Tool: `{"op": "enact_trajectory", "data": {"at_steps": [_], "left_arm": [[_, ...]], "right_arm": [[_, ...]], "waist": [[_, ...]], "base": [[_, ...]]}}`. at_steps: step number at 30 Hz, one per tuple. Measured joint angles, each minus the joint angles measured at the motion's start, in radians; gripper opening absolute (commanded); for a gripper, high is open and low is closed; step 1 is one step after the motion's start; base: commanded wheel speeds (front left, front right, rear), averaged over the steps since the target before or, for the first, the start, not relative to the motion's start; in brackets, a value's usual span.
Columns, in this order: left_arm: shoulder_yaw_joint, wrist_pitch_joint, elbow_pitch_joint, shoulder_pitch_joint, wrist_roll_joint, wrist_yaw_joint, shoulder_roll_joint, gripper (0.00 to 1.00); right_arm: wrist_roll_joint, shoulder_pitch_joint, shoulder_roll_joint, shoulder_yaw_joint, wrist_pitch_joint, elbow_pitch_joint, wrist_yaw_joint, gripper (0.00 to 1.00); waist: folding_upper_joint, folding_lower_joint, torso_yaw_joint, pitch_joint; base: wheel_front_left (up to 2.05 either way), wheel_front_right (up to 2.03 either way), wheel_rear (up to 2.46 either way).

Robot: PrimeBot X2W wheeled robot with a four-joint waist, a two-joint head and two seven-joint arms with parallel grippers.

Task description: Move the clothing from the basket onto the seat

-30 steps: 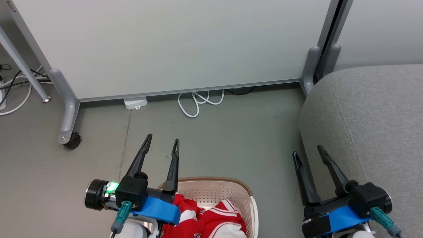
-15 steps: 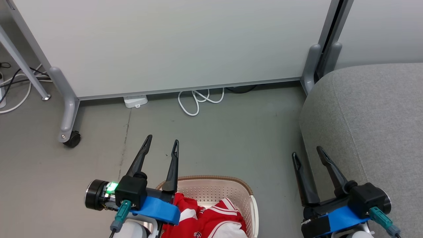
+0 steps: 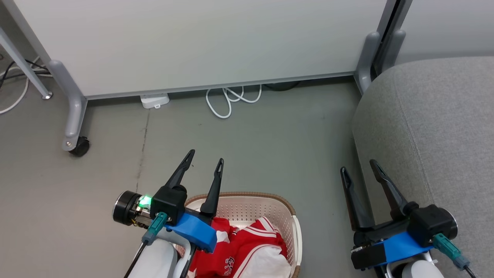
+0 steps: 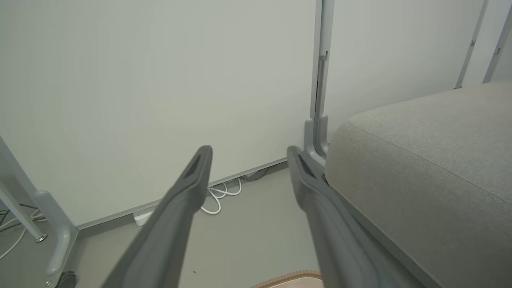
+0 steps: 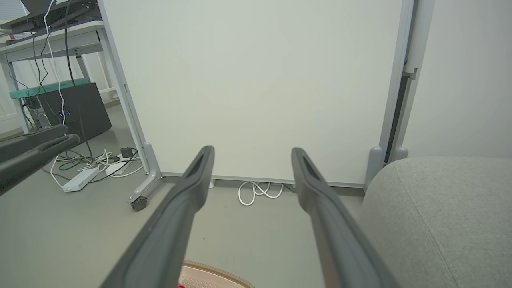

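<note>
In the head view, a small black wheel (image 3: 80, 147) is sitting on the grey floor (image 3: 270, 146) at the middle left. At the lower left, the left gripper (image 3: 206, 156) is holding its two fingers apart, with nothing between them. The basket (image 3: 247, 194) is sitting at the bottom middle, and the red and white clothing (image 3: 251, 255) is lying inside it. At the lower right, the right gripper (image 3: 357, 165) is holding its fingers apart too, empty, just beside the big grey seat (image 3: 432, 127) on the right side.
</note>
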Motion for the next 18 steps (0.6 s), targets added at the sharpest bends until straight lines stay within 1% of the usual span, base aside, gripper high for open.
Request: {"op": "enact_trajectory", "data": {"at_steps": [4,9,18], "left_arm": [[-0.043,-0.001,0.107,-0.072,-0.005,-0.016,0.012,1.0],[-0.117,-0.001,0.237,-0.166,-0.007,-0.019,0.034,1.0],[-0.365,-0.001,0.493,-0.325,-0.063,-0.023,0.083,1.0]], "right_arm": [[-0.007,-0.032,0.0,-0.002,0.0,-0.008,0.0,1.0],[-0.009,-0.09,0.0,-0.004,0.0,-0.024,0.0,1.0],[-0.007,-0.185,-0.001,-0.001,0.0,-0.055,0.0,1.0]], "waist": [[0.0,0.0,-0.011,0.048],[0.0,0.0001,-0.034,0.128],[-0.0001,0.0002,-0.091,0.297]], "base": [[0.0,0.0,0.0],[0.0,0.0,0.0],[0.0,0.0,0.0]]}}
